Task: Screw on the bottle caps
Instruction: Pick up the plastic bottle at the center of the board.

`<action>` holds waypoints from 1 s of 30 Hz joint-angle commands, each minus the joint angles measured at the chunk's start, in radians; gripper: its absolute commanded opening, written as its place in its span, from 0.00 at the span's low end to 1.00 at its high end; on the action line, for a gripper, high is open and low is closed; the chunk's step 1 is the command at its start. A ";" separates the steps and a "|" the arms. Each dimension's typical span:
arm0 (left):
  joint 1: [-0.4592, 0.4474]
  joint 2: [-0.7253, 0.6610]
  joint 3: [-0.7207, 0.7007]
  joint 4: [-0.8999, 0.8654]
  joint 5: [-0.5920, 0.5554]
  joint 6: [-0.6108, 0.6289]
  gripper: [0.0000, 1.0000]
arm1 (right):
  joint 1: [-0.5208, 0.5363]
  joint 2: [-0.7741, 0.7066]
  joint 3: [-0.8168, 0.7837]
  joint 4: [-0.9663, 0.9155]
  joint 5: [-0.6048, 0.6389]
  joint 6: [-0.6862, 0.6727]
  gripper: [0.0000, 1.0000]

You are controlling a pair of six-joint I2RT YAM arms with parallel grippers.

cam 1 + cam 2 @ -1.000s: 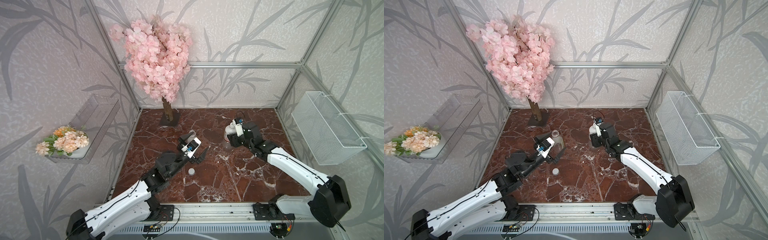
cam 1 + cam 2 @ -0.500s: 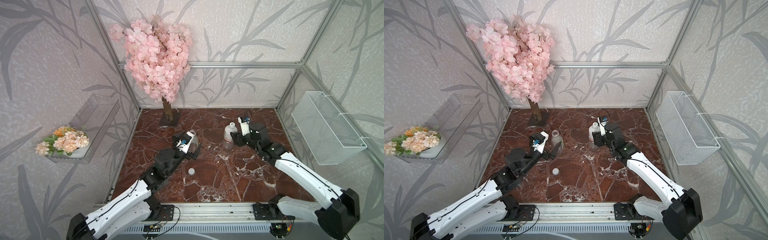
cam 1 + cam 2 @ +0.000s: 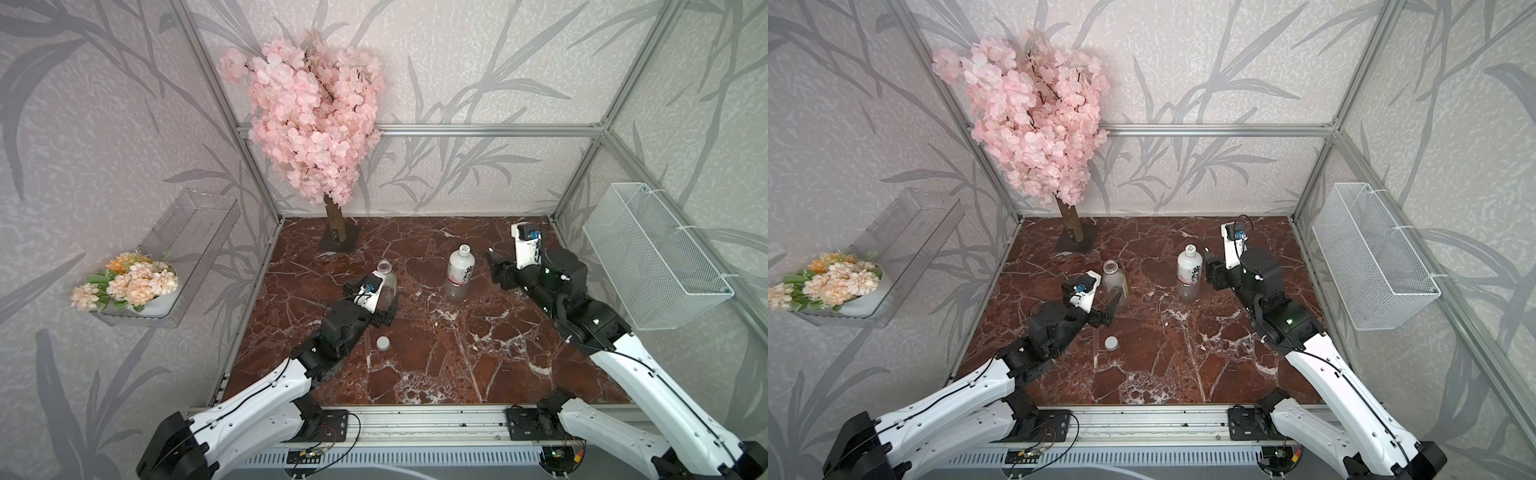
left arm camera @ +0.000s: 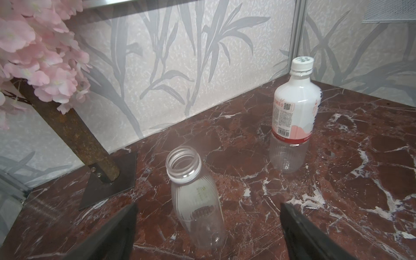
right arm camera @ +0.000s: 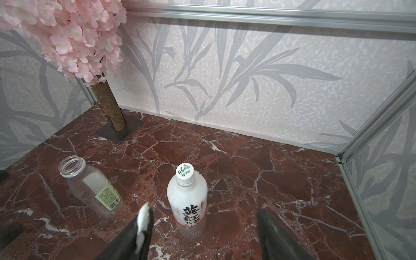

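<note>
Jaws of the left gripper [image 4: 208, 206] are wide and empty, still short of and above the uncapped clear ribbed plastic bottle [image 4: 195, 198] standing mid-way across the red marble tabletop [image 3: 457, 365]; close low and square. Small plain white round cap [image 3: 382, 342] lies nearer the front edge. Right gripper [image 5: 203, 209], open and empty, sits beside the capped white-wrapped bottle [image 5: 188, 202].

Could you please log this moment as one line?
white-wrapped plastic bottle: capped | clear plastic bottle: uncapped | plain round white cap: loose on marble table | left tool: open | right tool: open
</note>
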 commanded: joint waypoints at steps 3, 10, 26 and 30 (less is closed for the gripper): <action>0.026 0.070 -0.004 0.089 0.014 -0.051 1.00 | -0.004 -0.015 0.026 -0.036 0.022 -0.014 0.76; 0.054 0.174 0.002 0.157 0.053 -0.069 1.00 | -0.003 -0.021 0.019 -0.034 0.024 -0.022 0.76; 0.101 0.324 0.030 0.251 0.086 -0.092 1.00 | -0.005 -0.022 0.011 -0.022 0.027 -0.034 0.76; 0.102 0.346 0.024 0.276 0.090 -0.098 1.00 | -0.005 -0.028 0.006 -0.022 0.032 -0.034 0.77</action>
